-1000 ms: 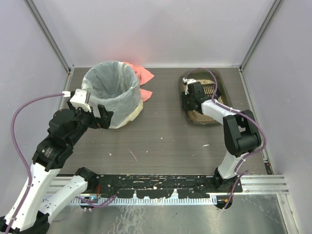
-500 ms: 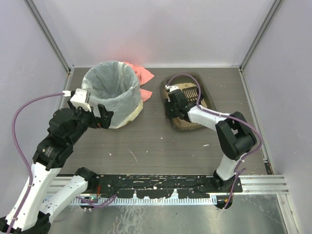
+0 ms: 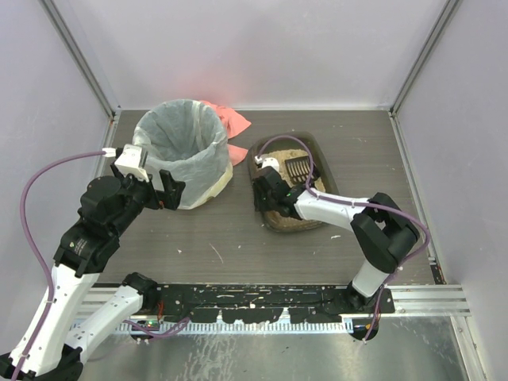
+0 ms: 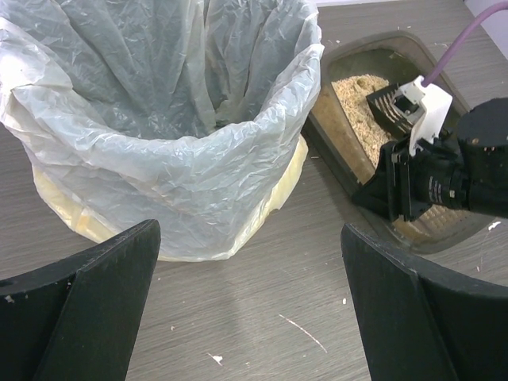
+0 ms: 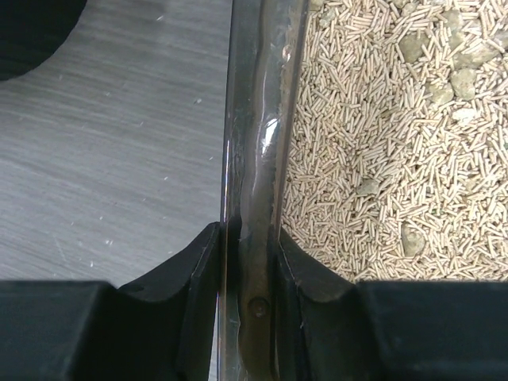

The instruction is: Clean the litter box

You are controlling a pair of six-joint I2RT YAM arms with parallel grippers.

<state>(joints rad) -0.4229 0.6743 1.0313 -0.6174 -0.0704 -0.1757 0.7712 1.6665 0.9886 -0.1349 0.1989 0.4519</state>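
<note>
- Grey wood-grain table [image 3: 262, 238] boxed in by pale walls [image 3: 262, 55], seen from overhead. Where's the litter box sitting?
- The litter box [image 3: 320, 155] is flat on the table, just right of the round bin [image 3: 202, 181] with the white bag [image 3: 171, 131]. A pink cloth [image 3: 232, 121] pokes out behind the bin. A black slotted scoop [image 3: 298, 167] lies in the litter [image 3: 278, 152] at the far end. The right gripper [image 3: 262, 189] is down on the box's left rim, and the left gripper [image 3: 163, 190] hovers at the bin's near side.
- And the left wrist cam?
- Its fingers [image 4: 103, 309] are spread wide with nothing between them. The bin is dead ahead, and the box and the right gripper are off to the right.
- Right wrist?
- Fingers [image 5: 198, 270] are pinched onto the box's rim, one outside, one inside. There's tan pellet litter with a few pale clumps [image 5: 468, 51] on the inner side and bare table on the other.
</note>
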